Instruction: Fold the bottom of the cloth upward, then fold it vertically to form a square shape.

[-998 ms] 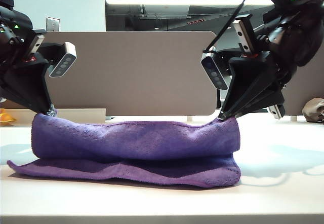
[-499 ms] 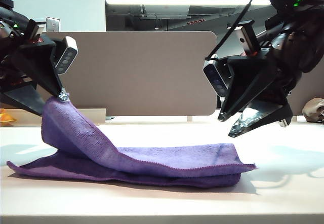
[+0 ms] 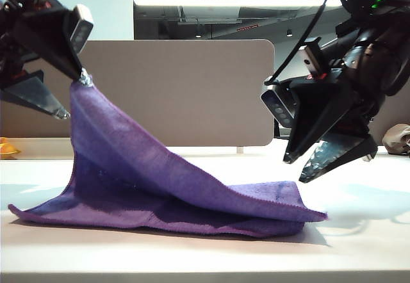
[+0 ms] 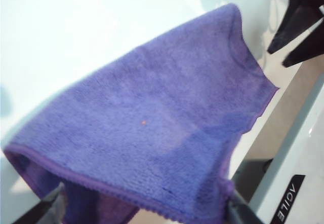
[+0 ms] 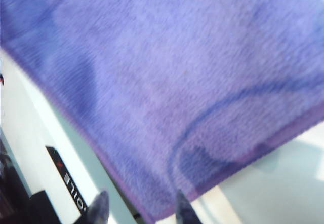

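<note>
The view is filled by the purple cloth [image 5: 192, 82], whose stitched edge is seen running diagonally, with a curved shadow falling near one corner. The white table [image 5: 283, 183] is exposed beyond that edge. The right gripper [image 5: 139, 210] is shown with its fingertips [image 5: 99, 206] parted, nothing held between them.

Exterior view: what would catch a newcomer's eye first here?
The purple towel dominates: its left corner hangs high from one finger of the left hand, whose jaws stand open, while the rest slopes down to the white table. On the right, the right hand hovers open above the towel's flat right end, holding nothing.
</note>
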You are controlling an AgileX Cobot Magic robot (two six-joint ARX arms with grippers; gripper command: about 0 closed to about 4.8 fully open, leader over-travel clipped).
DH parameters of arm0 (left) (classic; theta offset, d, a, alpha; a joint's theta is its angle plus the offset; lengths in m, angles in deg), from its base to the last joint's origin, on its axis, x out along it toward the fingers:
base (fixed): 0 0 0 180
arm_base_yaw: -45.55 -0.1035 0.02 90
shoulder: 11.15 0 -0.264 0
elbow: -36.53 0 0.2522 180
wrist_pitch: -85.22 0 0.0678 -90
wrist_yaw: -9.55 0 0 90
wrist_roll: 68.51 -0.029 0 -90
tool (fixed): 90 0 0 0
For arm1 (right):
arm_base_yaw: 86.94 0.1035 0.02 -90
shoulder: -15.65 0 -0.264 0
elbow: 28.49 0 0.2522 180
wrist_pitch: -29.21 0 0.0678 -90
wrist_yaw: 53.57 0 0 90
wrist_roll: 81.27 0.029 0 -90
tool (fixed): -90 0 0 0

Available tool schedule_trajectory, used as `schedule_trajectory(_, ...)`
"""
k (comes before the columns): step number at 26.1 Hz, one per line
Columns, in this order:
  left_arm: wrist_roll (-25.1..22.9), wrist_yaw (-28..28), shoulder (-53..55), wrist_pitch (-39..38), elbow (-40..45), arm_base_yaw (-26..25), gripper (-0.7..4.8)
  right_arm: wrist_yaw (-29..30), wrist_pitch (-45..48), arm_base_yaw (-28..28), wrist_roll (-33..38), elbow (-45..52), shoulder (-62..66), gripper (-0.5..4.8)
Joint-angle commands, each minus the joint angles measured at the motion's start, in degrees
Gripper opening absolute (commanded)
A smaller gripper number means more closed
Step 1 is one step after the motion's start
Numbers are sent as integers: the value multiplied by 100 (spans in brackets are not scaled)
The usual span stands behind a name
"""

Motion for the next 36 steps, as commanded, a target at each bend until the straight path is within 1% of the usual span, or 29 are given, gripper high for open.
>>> schedule_trajectory(1, 153, 857, -37, 87, 2, -7, 394, 31, 348, 0, 391, -4, -15, 172)
schedule_trajectory(2, 192, 1106, -28, 90, 9, -7, 394, 48, 354, 0, 398, -4, -15, 172)
schedule_trajectory(3, 236, 1198, -28, 111, 9, -9, 394, 46, 343, 2, 398, -2, -15, 172)
schedule_trajectory(4, 236, 1196, -28, 146, 9, -9, 393, 48, 334, 2, 398, -4, -15, 172)
schedule_trajectory(6, 236, 1154, -26, 184, 9, -4, 337, 138, 339, 4, 407, -4, -15, 171)
schedule_trajectory(7, 236, 1108, -26, 184, 11, -2, 334, 247, 350, 4, 422, -2, -15, 171)
schedule_trajectory(8, 243, 944, -26, 168, 11, 4, 334, 566, 380, 26, 487, -4, -15, 171)
schedule_trajectory(9, 243, 938, -26, 133, 13, 4, 334, 752, 424, 39, 544, -2, -15, 169)
schedule_trajectory(10, 245, 964, -26, 125, 22, 2, 334, 772, 505, 146, 588, -2, -15, 166)
schedule_trajectory(11, 251, 957, -26, 138, 20, 2, 328, 697, 577, 234, 586, 0, -15, 151)
schedule_trajectory(12, 254, 957, -26, 140, 20, 2, 306, 573, 621, 278, 588, 0, -15, 146)
schedule_trajectory(13, 256, 960, -26, 133, 22, 2, 226, 214, 763, 323, 706, -2, -15, 146)
schedule_trajectory(15, 258, 960, -26, 131, 22, 2, 150, -297, 914, 319, 894, -4, -15, 148)
schedule_trajectory(16, 260, 960, -26, 133, 22, 0, 138, -433, 962, 286, 940, -9, -17, 149)
schedule_trajectory(17, 278, 957, -26, 146, 20, -2, 115, -470, 997, 251, 966, -13, -17, 149)
schedule_trajectory(18, 339, 916, -26, 170, 20, -2, 105, -470, 1069, 219, 988, -13, -17, 149)
schedule_trajectory(19, 448, 710, -28, 238, 20, -2, 95, -577, 1187, 216, 1014, -13, -17, 149)
schedule_trajectory(21, 509, 304, -39, 293, 20, -2, 77, -754, 1451, 208, 1163, -13, -17, 149)
schedule_trajectory(22, 511, 304, -39, 293, 20, -2, 57, -813, 1563, 205, 1207, -13, -17, 149)
schedule_trajectory(23, 516, 310, -39, 289, 20, -2, -9, -1027, 1751, 199, 1351, -13, -17, 149)
schedule_trajectory(25, 516, 308, -39, 280, 20, -2, -6, -1285, 1860, 195, 1429, -13, -17, 149)
schedule_trajectory(29, 516, 308, -39, 280, 20, -2, -6, -1316, 1871, 149, 1429, -15, -17, 162)
schedule_trajectory(33, 516, 308, -39, 275, 20, -2, -6, -1569, 1873, 57, 1429, -15, -17, 167)
schedule_trajectory(36, 514, 308, -39, 247, 20, -2, -6, -1609, 1862, -11, 1434, -15, -17, 216)
